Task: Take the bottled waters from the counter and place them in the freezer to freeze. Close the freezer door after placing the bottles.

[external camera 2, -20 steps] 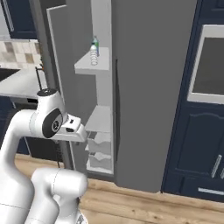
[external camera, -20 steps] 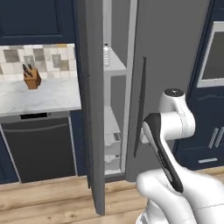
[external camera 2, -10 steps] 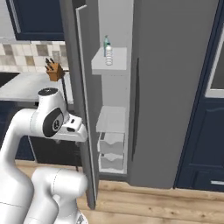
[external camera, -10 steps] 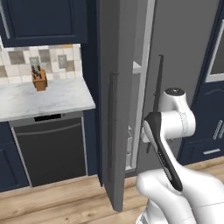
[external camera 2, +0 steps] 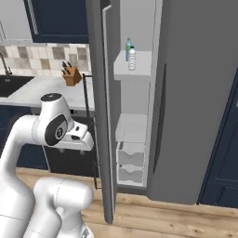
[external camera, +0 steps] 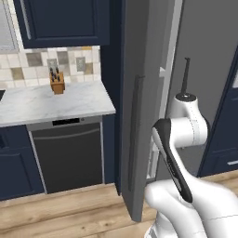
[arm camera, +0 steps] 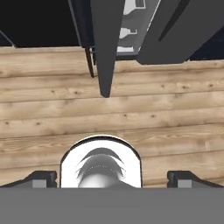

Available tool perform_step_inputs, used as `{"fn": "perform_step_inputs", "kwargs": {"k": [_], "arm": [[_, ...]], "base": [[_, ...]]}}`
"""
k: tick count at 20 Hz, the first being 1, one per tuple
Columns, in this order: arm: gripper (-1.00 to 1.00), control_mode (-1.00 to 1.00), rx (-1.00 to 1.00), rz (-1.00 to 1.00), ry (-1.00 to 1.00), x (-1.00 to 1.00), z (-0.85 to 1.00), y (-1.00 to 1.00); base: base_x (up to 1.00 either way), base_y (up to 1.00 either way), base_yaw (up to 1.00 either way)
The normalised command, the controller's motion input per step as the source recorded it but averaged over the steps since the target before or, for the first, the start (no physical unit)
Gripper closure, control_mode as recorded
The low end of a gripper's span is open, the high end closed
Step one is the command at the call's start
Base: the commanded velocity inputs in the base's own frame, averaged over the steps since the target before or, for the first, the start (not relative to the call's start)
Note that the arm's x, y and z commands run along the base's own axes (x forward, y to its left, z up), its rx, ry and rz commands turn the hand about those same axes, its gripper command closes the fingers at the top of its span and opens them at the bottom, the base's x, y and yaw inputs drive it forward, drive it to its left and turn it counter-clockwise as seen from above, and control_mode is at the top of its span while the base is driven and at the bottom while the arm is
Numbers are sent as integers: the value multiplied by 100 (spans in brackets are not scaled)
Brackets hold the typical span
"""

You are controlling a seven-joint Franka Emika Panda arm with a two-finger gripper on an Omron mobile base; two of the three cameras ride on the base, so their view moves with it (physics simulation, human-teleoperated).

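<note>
The two bottled waters stand on an upper white shelf [external camera 2: 135, 70] inside the freezer [external camera 2: 135, 107]: the blue-tinted one [external camera 2: 128, 48] behind, the clear ribbed one [external camera 2: 132, 58] in front, close together. The freezer door [external camera: 142, 107] stands open, its dark bar handle [external camera: 135, 135] facing the counter [external camera: 51, 103]; in the right base view the door [external camera 2: 106, 121] shows edge-on. My gripper [arm camera: 111, 180] points down at the wooden floor, open, its fingertips [arm camera: 41, 178] far apart with nothing between them. The door's bottom edge [arm camera: 106, 52] lies ahead of it.
A knife block [external camera: 57, 82] sits on the counter by the tiled wall, above the black dishwasher [external camera: 69, 153]. White drawers [external camera 2: 131, 162] fill the freezer's lower part. A sink [external camera 2: 10, 86] lies far left. My folded arm [external camera 2: 56, 130] stands just left of the door edge.
The whole scene has slid right in both base views, so the base has driven. The arm keeps its folded pose, and the bottles stay on their shelf.
</note>
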Motion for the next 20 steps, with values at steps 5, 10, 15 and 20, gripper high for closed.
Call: {"fn": "perform_step_inputs", "kwargs": {"k": [5, 10, 15, 20], "arm": [[-100, 100, 0, 0, 0, 0, 0, 0], [-100, 100, 0, 0, 0, 0, 0, 0], [-100, 100, 0, 0, 0, 0, 0, 0], [-100, 100, 0, 0, 0, 0, 0, 0]], "base": [[14, -50, 9], [2, -27, 3], [17, 5, 2], [42, 16, 7]]}}
